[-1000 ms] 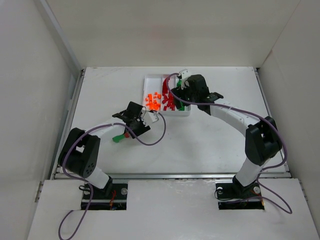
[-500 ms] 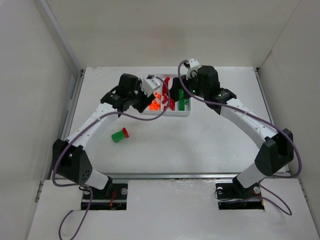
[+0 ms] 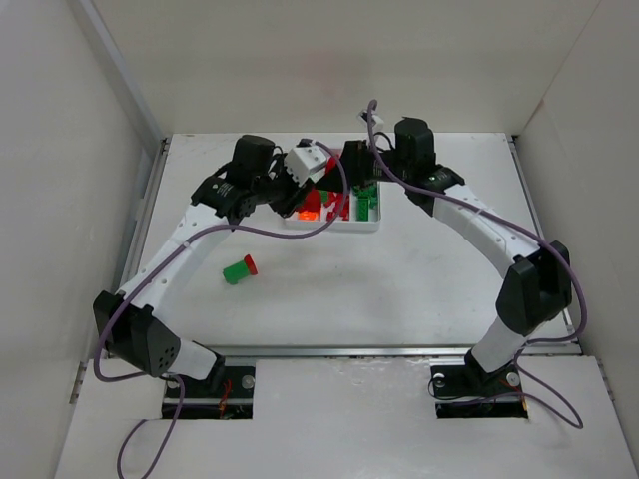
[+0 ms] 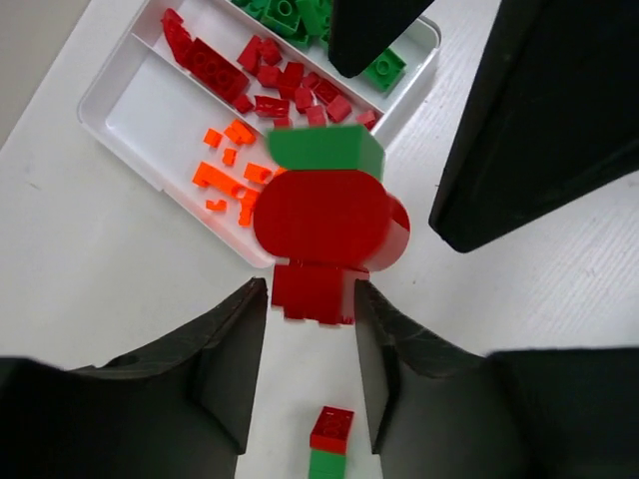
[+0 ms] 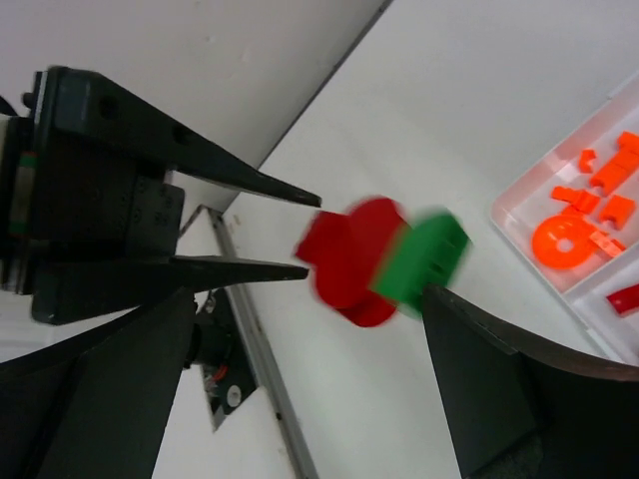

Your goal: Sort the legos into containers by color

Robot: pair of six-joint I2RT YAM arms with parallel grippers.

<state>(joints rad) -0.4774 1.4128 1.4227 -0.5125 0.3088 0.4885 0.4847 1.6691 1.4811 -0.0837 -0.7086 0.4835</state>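
Hovering over the edge of the white tray [image 4: 150, 125], the left gripper [image 4: 310, 291] pinches the red end of a joined red-and-green lego stack [image 4: 324, 215] while the right gripper [image 5: 310, 299] gapes wide around its green end, probably to split the colors.

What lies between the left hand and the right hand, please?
A joined red-and-green lego piece; the left and right wrist views both show it.
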